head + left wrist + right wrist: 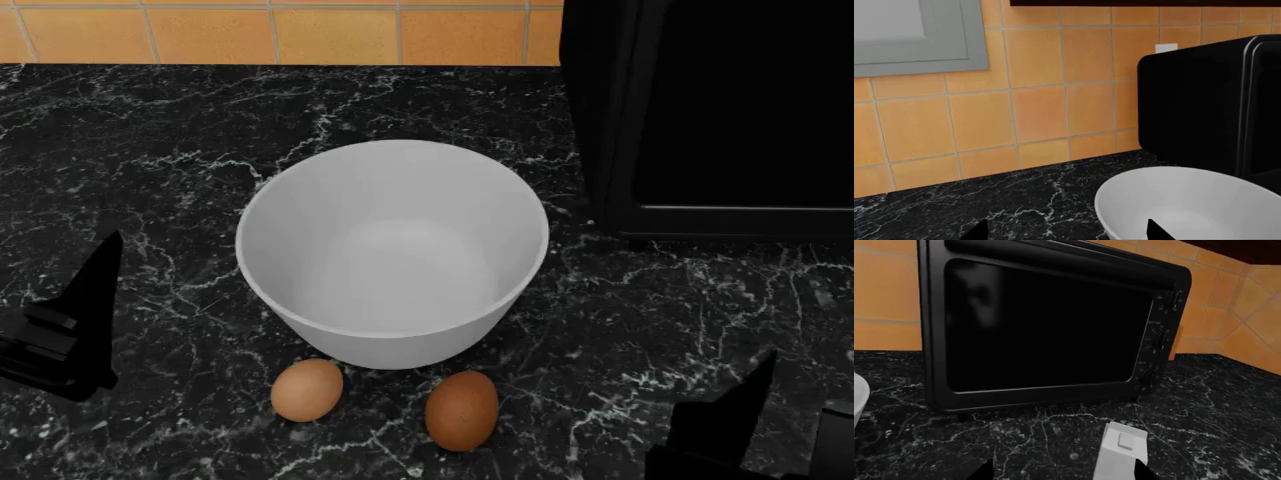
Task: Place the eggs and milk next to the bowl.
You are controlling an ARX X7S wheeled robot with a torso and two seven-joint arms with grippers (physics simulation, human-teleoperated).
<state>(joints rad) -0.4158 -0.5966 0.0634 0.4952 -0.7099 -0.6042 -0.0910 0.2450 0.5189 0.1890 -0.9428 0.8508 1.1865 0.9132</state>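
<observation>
Resting beside the bowl, two eggs between both grippers, milk beyond the spread right fingers, ungripped, left fingers spread to the left of the bowl, empty.

Two eggs are counted on the table: a pale egg at the bowl's 7 o'clock and a darker egg at 5 o'clock. One bowl, one milk carton and one oven are seen.
</observation>
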